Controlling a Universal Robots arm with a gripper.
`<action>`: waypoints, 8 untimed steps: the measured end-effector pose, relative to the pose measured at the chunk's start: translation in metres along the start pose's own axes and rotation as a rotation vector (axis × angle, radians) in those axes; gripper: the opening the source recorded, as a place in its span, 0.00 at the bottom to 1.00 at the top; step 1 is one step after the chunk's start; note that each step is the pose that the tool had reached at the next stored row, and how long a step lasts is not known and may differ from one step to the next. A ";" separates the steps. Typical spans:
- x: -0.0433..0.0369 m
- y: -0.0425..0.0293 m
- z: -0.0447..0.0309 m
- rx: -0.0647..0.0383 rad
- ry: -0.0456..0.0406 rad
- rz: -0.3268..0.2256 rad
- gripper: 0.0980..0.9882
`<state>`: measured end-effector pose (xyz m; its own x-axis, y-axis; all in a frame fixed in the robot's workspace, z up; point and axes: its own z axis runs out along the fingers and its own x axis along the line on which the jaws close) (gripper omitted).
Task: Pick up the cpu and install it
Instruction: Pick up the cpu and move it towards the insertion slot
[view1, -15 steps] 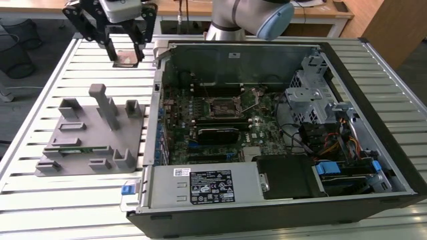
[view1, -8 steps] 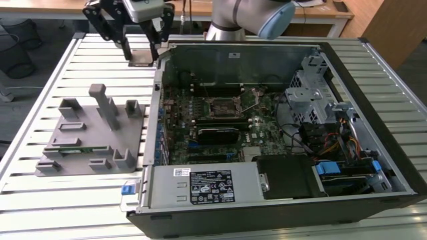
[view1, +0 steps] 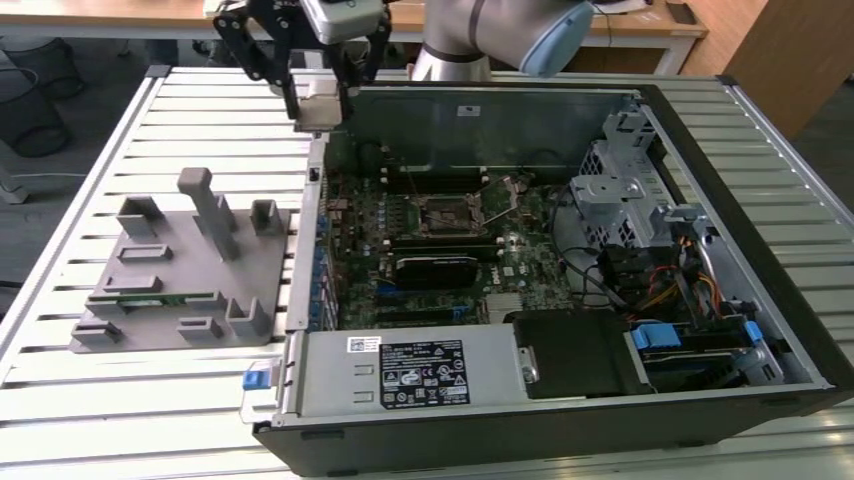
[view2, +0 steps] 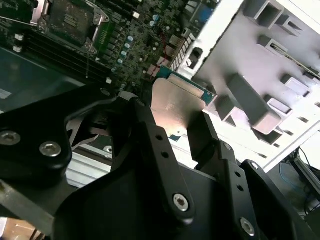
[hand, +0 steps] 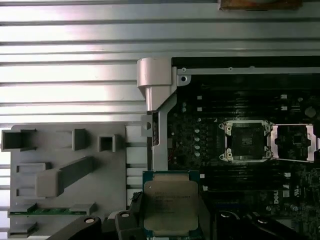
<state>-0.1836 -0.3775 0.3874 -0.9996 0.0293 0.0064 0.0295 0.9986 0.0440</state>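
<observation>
My gripper (view1: 318, 92) hangs above the back corner of the open computer case, on the exterior view's left, shut on the cpu (view1: 318, 112). The cpu is a flat square chip with a silvery top and a thin green rim, and it shows between the black fingers in both wrist views (view2: 176, 100) (hand: 170, 200). The motherboard socket (view1: 447, 212) (hand: 245, 141) lies below and apart from the cpu. It is uncovered, with its metal lid (hand: 295, 142) flipped to the side.
A grey fixture (view1: 180, 270) stands on the slatted table (view1: 80, 400) beside the case and holds a green memory stick (view1: 154, 298). Inside the case (view1: 694, 150) sit a power supply (view1: 400, 370), a drive cage (view1: 621, 185) and cables.
</observation>
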 end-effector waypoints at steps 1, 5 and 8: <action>-0.0041 0.0005 0.0002 0.000 -0.0001 0.000 0.48; -0.0198 0.0031 0.0007 0.000 0.0000 0.000 0.48; -0.0298 0.0054 0.0014 0.000 -0.0001 0.001 0.48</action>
<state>-0.1537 -0.3729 0.3861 -0.9995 0.0299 0.0063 0.0302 0.9986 0.0441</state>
